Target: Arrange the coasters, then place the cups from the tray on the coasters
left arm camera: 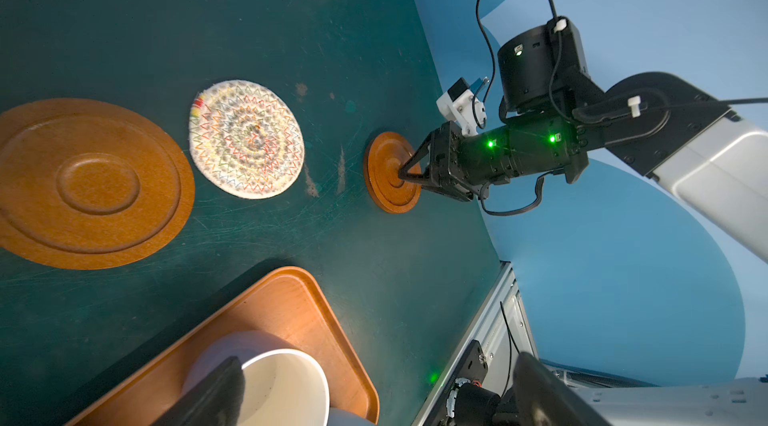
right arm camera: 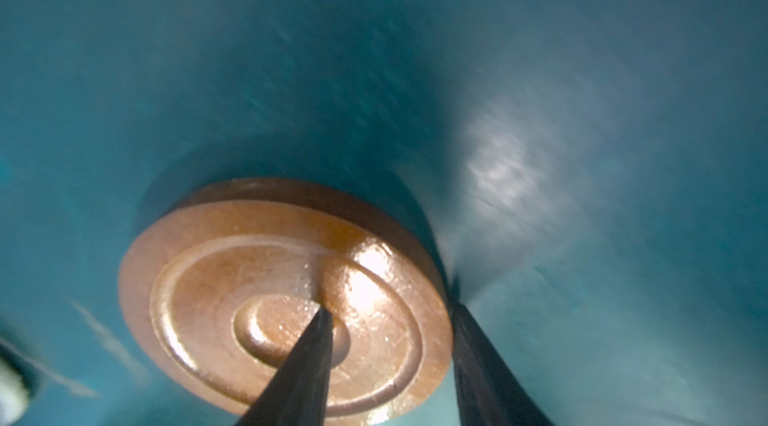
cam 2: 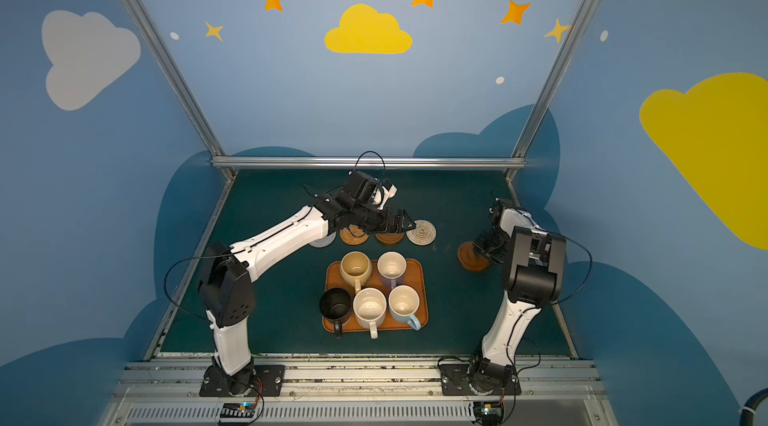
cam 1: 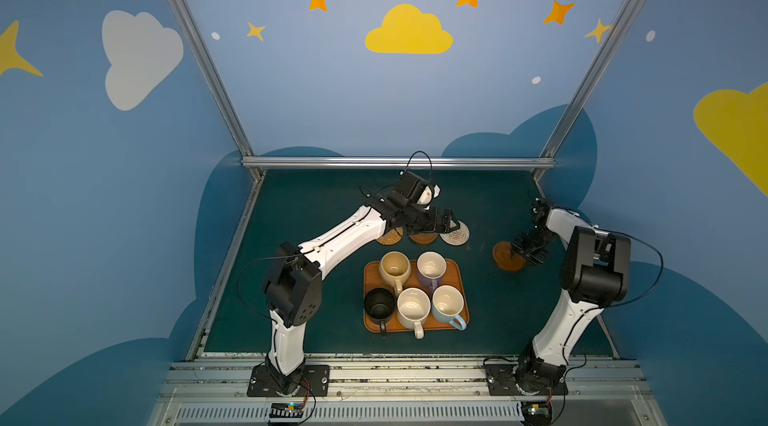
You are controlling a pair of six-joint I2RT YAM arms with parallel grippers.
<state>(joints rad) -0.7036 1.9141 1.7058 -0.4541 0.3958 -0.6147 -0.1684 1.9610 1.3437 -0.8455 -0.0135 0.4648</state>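
Geometry: lone wooden coaster [cam 1: 502,261] lies flat on the mat [cam 1: 478,303], well apart from the row and off to its right in both top views, directly under the right gripper [right arm camera: 390,299]. It's a round disc, so there's no long axis to line up on. The row holds the rattan coaster [cam 1: 390,235], second wooden coaster [cam 1: 423,238] and beige woven coaster [cam 1: 456,233]; a top view also shows the grey-white coaster [cam 2: 322,241] at the left end. The free slot looks to be just right of the beige one, so I'd guess the move runs left, with the right arm clearly nearer. Right jaws stand partly apart, straddling the rim: one fingertip [right arm camera: 326,320] in the centre recess, the other outside the edge on the mat. No clamp evident. Left gripper [cam 1: 451,222] is spread wide and empty above the row. All cups [cam 1: 413,305] sit on the tray [cam 1: 369,276].
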